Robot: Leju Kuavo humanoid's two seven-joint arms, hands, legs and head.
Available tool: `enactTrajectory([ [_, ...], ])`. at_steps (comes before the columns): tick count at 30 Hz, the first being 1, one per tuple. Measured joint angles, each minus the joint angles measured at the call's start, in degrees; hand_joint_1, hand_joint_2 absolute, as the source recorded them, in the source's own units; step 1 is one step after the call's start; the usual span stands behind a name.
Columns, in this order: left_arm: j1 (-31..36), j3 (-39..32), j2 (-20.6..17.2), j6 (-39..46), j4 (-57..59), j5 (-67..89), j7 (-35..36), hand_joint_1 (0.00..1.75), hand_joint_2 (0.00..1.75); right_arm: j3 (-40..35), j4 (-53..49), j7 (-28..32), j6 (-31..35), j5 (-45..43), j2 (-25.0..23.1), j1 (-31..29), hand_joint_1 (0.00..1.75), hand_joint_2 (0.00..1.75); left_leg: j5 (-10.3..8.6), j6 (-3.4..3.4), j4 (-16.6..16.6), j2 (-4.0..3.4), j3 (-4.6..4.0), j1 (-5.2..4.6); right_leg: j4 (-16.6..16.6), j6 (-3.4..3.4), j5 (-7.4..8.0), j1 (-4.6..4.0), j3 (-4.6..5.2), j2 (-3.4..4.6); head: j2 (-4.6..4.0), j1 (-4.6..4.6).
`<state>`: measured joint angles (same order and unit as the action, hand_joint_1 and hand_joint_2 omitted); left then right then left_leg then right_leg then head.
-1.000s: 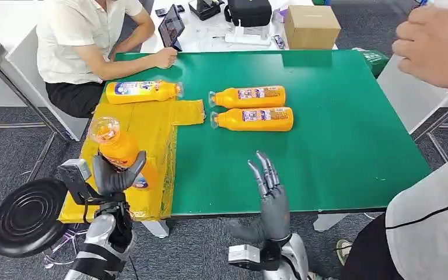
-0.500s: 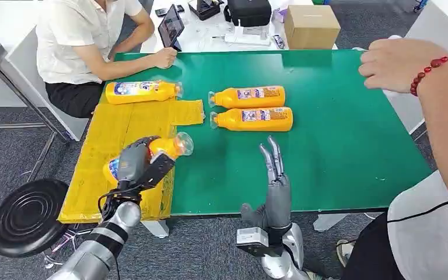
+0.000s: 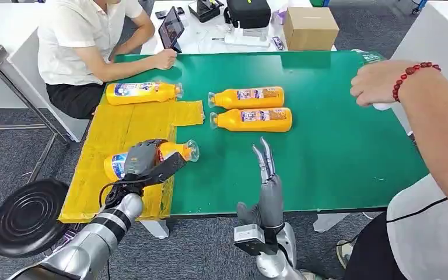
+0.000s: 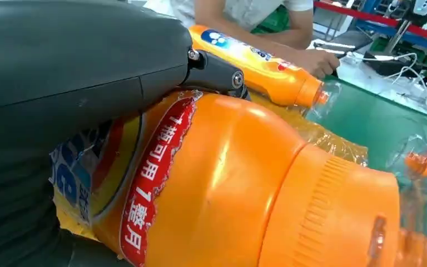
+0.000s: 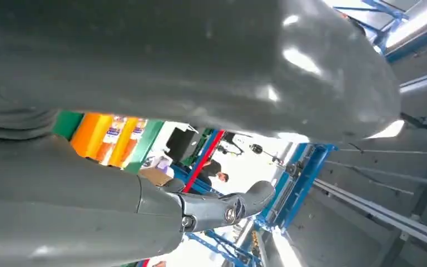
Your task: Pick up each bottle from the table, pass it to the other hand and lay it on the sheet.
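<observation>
The held bottle (image 3: 151,156) now lies almost flat over the yellow sheet (image 3: 116,125), at the sheet's near end. One second ago it stood upright in the left hand (image 3: 142,165) with its cap toward the camera; half a second ago it was already tipped, and now it is lower and closer to the sheet. I judge that the laying step is nearly finished — only the release remains.

Its long axis runs across the sheet, cap (image 3: 191,150) pointing toward the green table (image 3: 338,116), base toward the sheet's outer edge. This matches the first bottle (image 3: 143,92) at the sheet's far end.

The left hand is still wrapped around the bottle's body. The right hand (image 3: 266,186) holds nothing, fingers straight and apart, upright at the table's near edge.

Two more bottles (image 3: 249,108) wait on the table just beside the sheet. A person's hand (image 3: 379,84) rests at the table's far side from the sheet.
</observation>
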<state>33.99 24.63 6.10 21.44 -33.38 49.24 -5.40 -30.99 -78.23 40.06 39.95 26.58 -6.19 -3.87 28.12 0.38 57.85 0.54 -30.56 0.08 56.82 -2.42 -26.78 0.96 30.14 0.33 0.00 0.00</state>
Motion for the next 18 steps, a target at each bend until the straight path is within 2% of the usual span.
enactTrajectory([
  [1,0.21,0.07,0.00,0.00,0.36,0.15,0.02,1.19,1.75,-0.09,0.13,0.00,0.00,-0.13,0.00,-0.04,0.00,0.00,0.00,0.00,0.00,0.00,0.01,0.00,0.00,0.00,0.00,0.00,-0.01,0.00,0.00,0.00],
  [2,0.39,0.15,0.00,0.02,0.83,0.67,0.22,0.09,1.75,-0.33,0.28,0.00,0.00,-0.39,0.06,-0.15,0.00,0.00,-0.01,-0.02,-0.01,0.00,0.03,0.00,0.00,0.00,0.00,-0.01,-0.02,0.00,0.00,0.00],
  [4,0.66,0.33,0.02,-0.09,1.73,2.06,0.88,0.00,1.75,-0.57,0.48,0.00,0.00,-1.14,0.20,-0.32,0.00,0.00,-0.03,-0.04,-0.01,-0.01,0.06,0.01,0.00,0.00,0.00,-0.01,-0.06,0.00,0.00,-0.02],
  [12,2.60,0.92,0.22,-10.54,6.43,5.31,2.52,0.00,1.75,-2.06,1.40,0.00,0.00,-5.38,0.87,-1.45,0.00,0.00,-0.03,-0.05,-0.01,-0.01,0.13,0.00,0.01,0.00,0.00,-0.01,-0.12,0.02,0.00,0.00],
  [18,3.35,1.31,0.44,-12.30,8.27,7.36,4.20,0.00,1.75,-2.34,2.03,0.00,0.00,-6.56,1.07,-1.93,0.00,0.00,-0.03,-0.05,-0.01,0.02,0.17,0.00,0.01,0.00,0.00,0.00,-0.19,0.00,0.00,-0.02],
])
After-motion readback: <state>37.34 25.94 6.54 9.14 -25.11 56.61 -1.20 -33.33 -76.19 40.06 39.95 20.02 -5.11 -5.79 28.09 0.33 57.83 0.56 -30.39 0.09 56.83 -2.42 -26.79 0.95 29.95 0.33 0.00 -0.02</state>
